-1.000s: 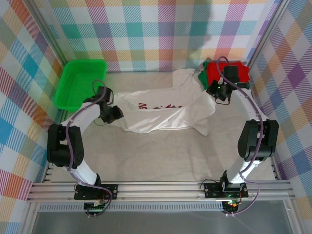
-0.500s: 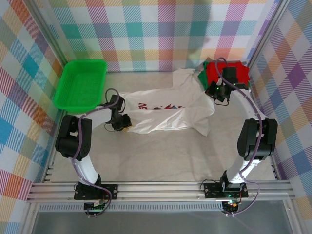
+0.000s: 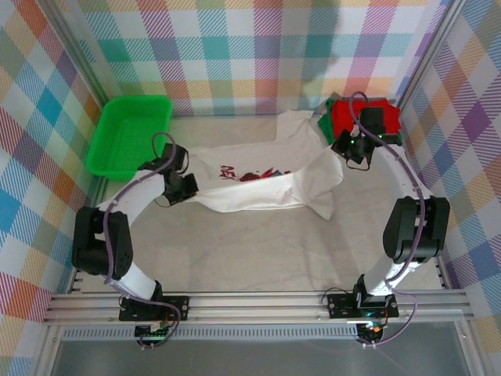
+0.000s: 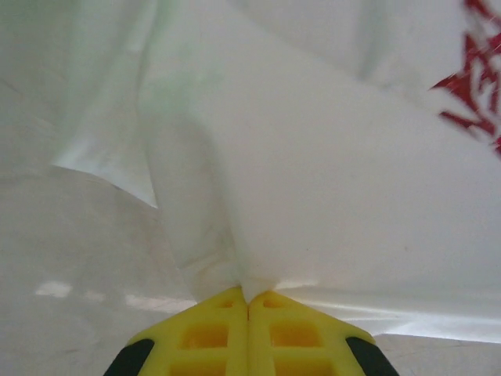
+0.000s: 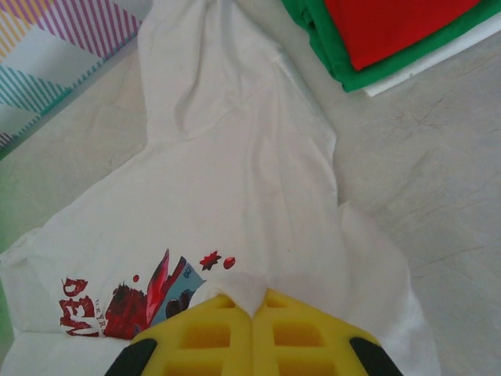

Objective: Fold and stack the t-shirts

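Across the counter (image 3: pixel 258 258) centre lies the white t-shirt (image 3: pixel 266 184), left fingers (image 4: pixel 223 307) clamped on its 9 o'clock edge, right fingers (image 5: pixel 313 315) clamped on its 3 o'clock edge. Folding is in hand; the next move likely calls for both arms lifting together, keeping the cloth taut; folded tees (image 3: pixel 364 117) sit at 1 o'clock

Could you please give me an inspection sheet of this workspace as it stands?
Surface: pale table, lightly scratched.
Job's things: white t-shirt stretched between the arms, print up; folded red t-shirt on green t-shirt, far right.
Clutter: green tray, far left.
Grippers: left gripper shut on the white t-shirt's edge; right gripper shut on its other side.
Cables: purple cables along both arms.
Surroundings: plaid walls, aluminium frame.
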